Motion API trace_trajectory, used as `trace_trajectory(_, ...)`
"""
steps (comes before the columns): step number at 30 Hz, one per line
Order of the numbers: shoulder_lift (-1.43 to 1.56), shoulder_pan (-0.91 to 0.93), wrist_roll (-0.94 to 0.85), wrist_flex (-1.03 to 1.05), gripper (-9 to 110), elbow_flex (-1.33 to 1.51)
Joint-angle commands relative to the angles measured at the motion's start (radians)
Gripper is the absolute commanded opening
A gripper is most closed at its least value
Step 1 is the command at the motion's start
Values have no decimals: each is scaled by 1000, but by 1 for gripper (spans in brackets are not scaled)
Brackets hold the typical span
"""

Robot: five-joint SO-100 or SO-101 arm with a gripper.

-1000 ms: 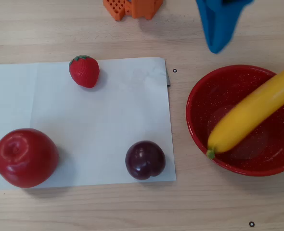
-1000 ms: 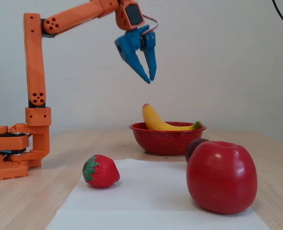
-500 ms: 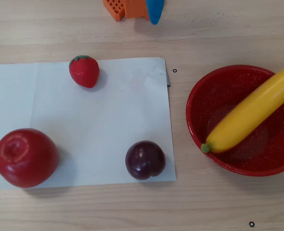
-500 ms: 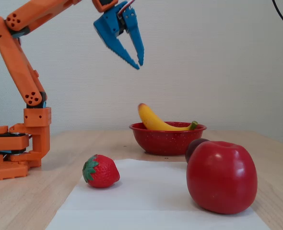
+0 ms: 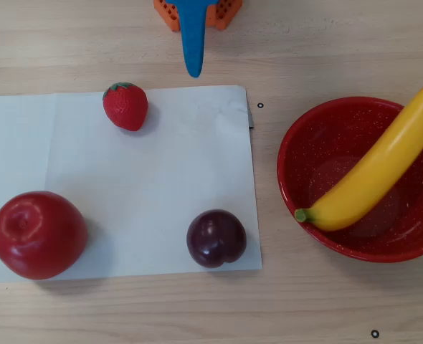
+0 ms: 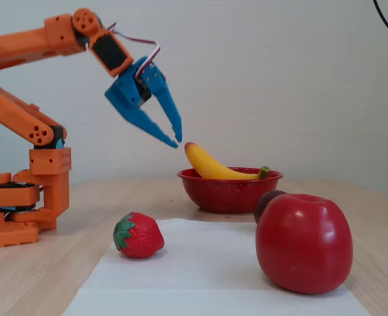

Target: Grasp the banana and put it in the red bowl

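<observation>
- The long, curved, glossy yellow toy banana (image 5: 373,172) lies slantwise in the large round red speckled enamel bowl (image 5: 305,143) at the right of the overhead view. Its green stem tip rests on the bowl's lower-left rim and its reddish end juts past the rim at the frame's right edge.
- In the fixed view the banana (image 6: 210,164) rises out of the bowl (image 6: 230,191) at centre frame, blush end up and to the left.
- The blue two-finger gripper (image 6: 177,139) on the orange arm hangs in the air at upper centre-left of the fixed view, its fingers nearly closed and holding nothing, the tips just left of the banana's raised end.
- From overhead, the gripper (image 5: 193,70) shows at the top edge, well apart from the bowl.
- A white paper sheet (image 5: 161,179) fills the left of the overhead view and carries a red toy strawberry (image 5: 125,106), a big red apple (image 5: 38,234) and a dark purple plum (image 5: 216,238).
- All rest on a pale wooden table (image 5: 319,308).
</observation>
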Motion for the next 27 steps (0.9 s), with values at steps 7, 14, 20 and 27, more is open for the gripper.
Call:
trace_trajectory(7, 281, 2, -8, -388, 0, 356)
trace_trajectory(14, 469, -5, -54, -670, 0, 689)
trace_trajectory(20, 597, -14, -89, -629, 0, 828)
trace_trajectory(27, 678, -8, -153, -347, 0, 828)
